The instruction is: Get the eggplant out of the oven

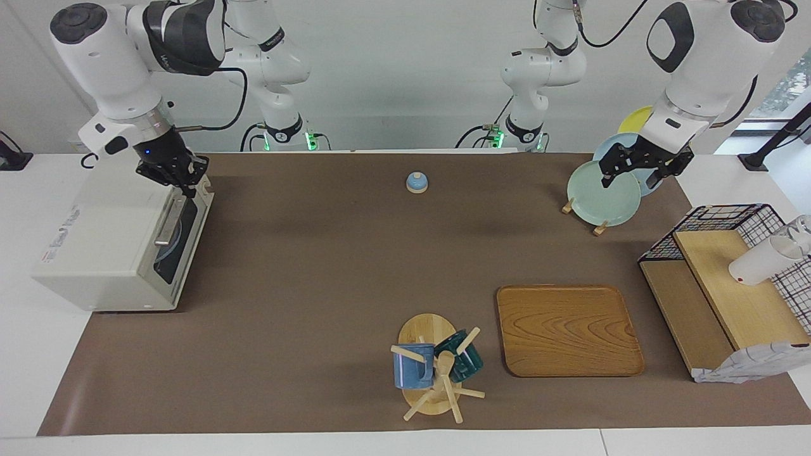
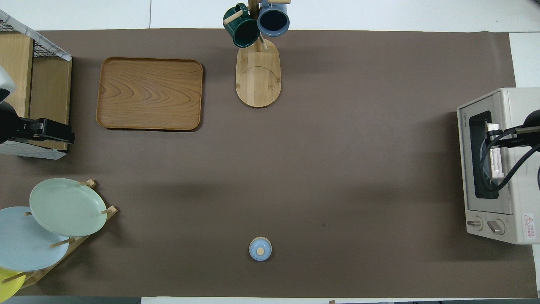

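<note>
The off-white oven (image 1: 108, 247) stands at the right arm's end of the table, its door shut and its silver handle (image 1: 168, 221) along the top of the dark window. It also shows in the overhead view (image 2: 493, 169). The eggplant is hidden; only a round pale shape shows dimly through the glass. My right gripper (image 1: 184, 180) hangs just over the door's top edge, toward the end of the handle farther from the robots; it shows over the handle in the overhead view (image 2: 495, 139). My left gripper (image 1: 635, 174) is open and empty, raised near the plate rack.
A plate rack with a green plate (image 1: 602, 193), a blue one and a yellow one stands at the left arm's end. A black wire basket shelf (image 1: 728, 278) holds a white cup. A wooden tray (image 1: 567, 329), a mug tree (image 1: 434, 367) and a small blue lid (image 1: 416, 182) are mid-table.
</note>
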You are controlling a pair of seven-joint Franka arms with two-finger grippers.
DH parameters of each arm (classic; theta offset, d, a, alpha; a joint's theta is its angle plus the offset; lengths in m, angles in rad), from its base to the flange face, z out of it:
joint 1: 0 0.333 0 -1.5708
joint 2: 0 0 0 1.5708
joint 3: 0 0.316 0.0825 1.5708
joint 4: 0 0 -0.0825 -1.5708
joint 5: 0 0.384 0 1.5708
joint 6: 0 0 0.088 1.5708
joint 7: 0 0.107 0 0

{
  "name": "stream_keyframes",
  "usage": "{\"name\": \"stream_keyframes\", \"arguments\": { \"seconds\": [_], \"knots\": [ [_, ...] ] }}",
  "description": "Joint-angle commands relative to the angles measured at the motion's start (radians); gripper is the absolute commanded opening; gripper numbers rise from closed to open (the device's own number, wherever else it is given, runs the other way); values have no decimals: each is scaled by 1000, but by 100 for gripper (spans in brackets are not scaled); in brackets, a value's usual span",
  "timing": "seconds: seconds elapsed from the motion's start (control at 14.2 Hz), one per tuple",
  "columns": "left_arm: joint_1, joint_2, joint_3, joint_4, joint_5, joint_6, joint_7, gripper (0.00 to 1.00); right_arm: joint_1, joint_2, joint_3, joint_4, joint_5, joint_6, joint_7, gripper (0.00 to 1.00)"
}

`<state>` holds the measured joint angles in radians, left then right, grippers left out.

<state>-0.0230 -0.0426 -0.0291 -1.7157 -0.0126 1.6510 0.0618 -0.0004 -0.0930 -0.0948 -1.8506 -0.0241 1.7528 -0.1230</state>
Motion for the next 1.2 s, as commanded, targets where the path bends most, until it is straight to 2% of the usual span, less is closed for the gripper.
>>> {"name": "stream_keyframes", "arguments": {
  "seconds": [0.0, 1.13],
  "knots": [
    [6, -6, -5, 5, 22, -11, 9, 100, -7, -11, 4, -32, -14, 45, 2, 0],
    [6, -6, -5, 5, 22, -11, 9, 100, -12, 53, 4, -33, -77, 94, 28, 0]
  ]
}}
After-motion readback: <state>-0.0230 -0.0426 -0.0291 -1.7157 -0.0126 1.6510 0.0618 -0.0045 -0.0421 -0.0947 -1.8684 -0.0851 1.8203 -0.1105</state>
